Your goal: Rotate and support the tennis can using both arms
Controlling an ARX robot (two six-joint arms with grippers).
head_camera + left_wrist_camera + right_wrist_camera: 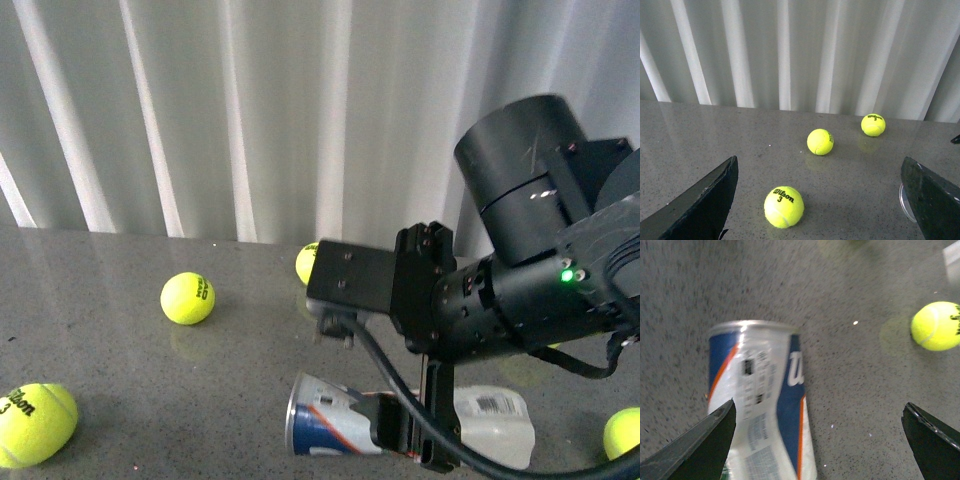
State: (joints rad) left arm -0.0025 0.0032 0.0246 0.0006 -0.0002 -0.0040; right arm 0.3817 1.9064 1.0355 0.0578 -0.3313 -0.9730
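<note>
Lying on its side on the gray worktop (120, 360), the tennis can (335, 425) is close to us in the front view. We see its shiny round end pointing to the left. Its side is blue and white with an orange stripe, and part of a big white letter shows on it.

Our right arm (530, 290) reaches over the can, with a little green light (567, 273) glowing on it. The right claw (420, 440) points down at the middle of the can. In the right wrist view the can (765, 400) lies between the two black fingers (700, 450). It is closer to one of them, and we cannot tell if it touches. That claw (819, 405) is spread wide and grips nothing.

Our left claw (819, 160) is spread wide too, and nothing is between its fingers. It looks out over three yellow balls (784, 206) on the worktop.

In the front view we count five yellow balls (187, 298), all apart from the can. One is far left, one far right, and two are partly hidden behind the right arm. White curtains (250, 120) hang behind the worktop.
</note>
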